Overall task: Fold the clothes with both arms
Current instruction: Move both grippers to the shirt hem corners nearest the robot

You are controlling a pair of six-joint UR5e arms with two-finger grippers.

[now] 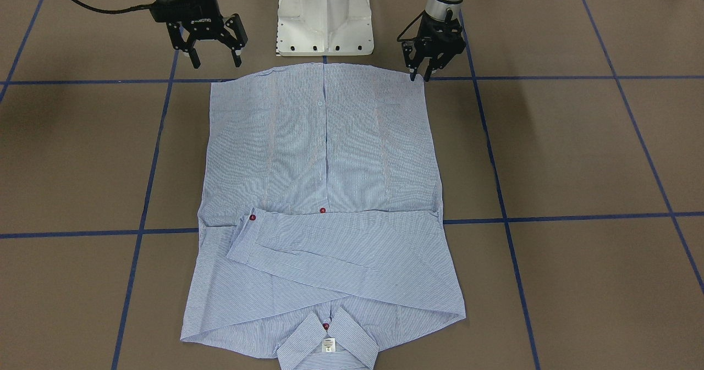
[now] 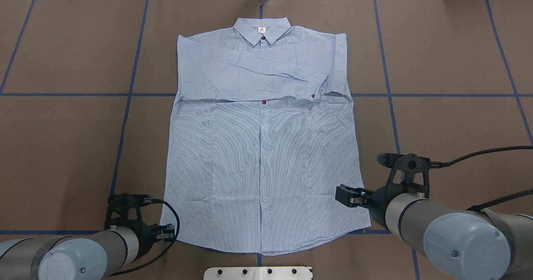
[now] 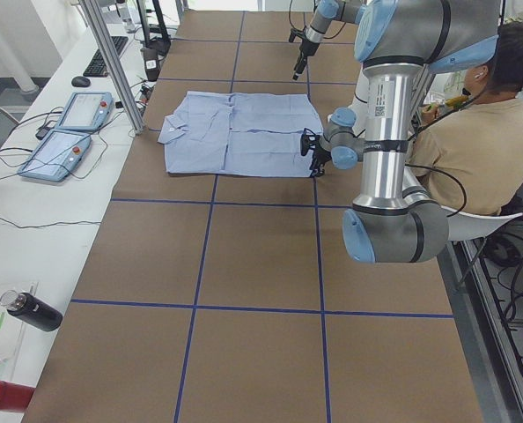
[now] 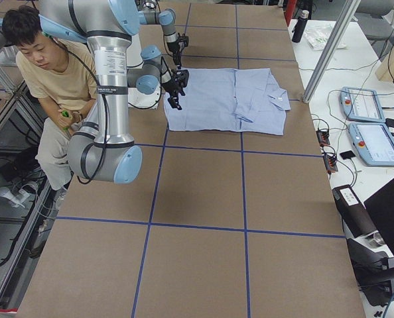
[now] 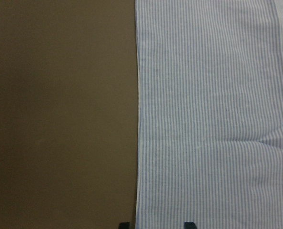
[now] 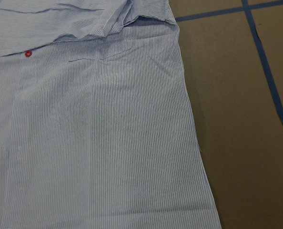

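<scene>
Left hand (image 1: 421, 72), spread and empty, at one hem corner of the shirt (image 1: 324, 155) lying flat on the surface (image 1: 577, 150); right hand (image 1: 215, 56), also spread, near the other corner. Unequal grasps may skew the fold.

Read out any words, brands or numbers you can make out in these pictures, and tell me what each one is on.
"ROBOTIQ": on the body of the black two-finger right end effector.
Small white neck label inside the collar of the light blue striped button-up shirt: print too small to read.
White sticker on the grey-silver left arm: too small to read.
</scene>
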